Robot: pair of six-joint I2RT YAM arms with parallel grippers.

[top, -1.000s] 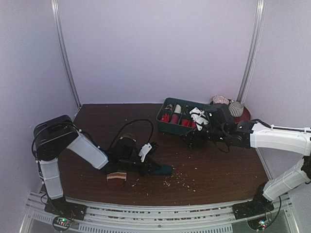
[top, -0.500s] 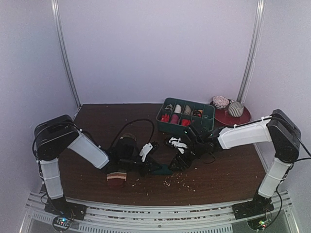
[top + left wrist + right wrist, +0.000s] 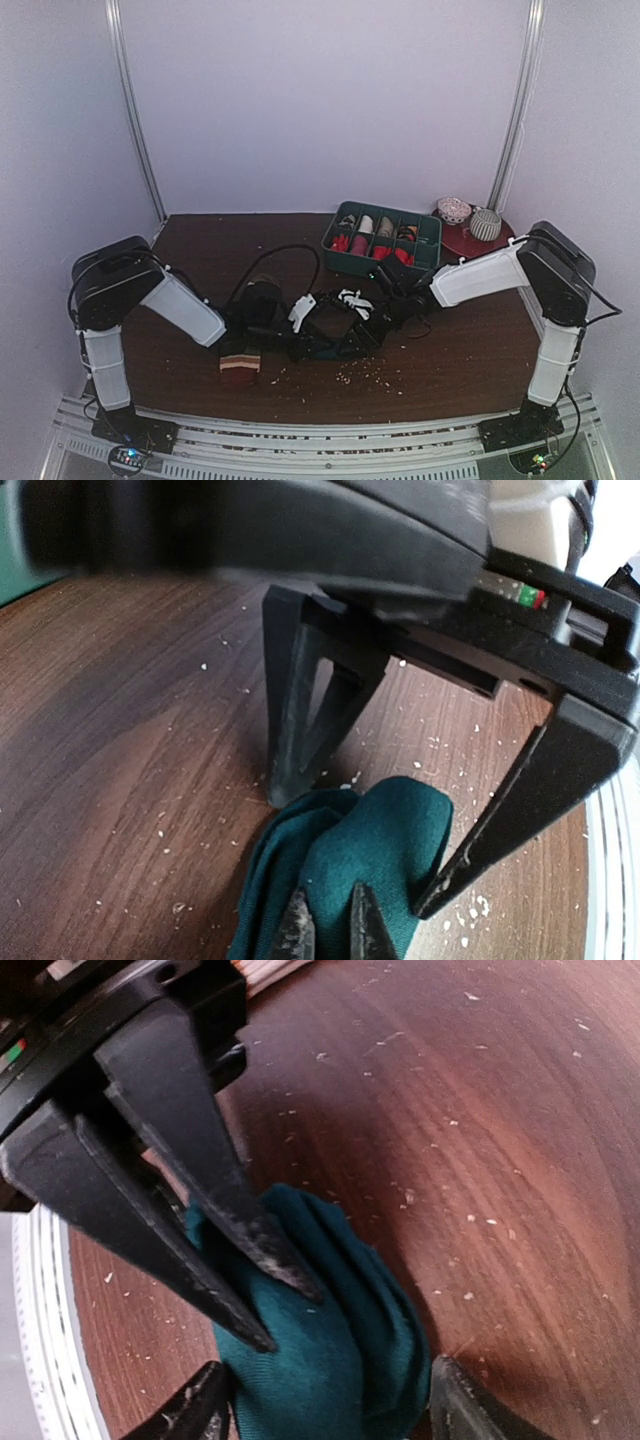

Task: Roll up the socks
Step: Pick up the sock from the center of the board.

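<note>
Dark teal fabric sock [image 3: 385, 845] lies bunched on a crumb-flecked brown wooden table [image 3: 120, 730], pinched in the nearly closed jaws of the left gripper [image 3: 330, 932]. The right gripper [image 3: 330, 1405] straddles the same bundle, jaws wide, a finger against each flank. A beige striped fabric sock [image 3: 240, 366] lies apart, near the table's front edge.

Dark wooden desk [image 3: 200, 250], holding: striped sock [image 3: 240, 365] near left; teal sock [image 3: 330, 1330] centre; pale crumbs [image 3: 365, 376] near centre; green tray [image 3: 381, 241] far right; red plate [image 3: 500, 243] far-right corner.
</note>
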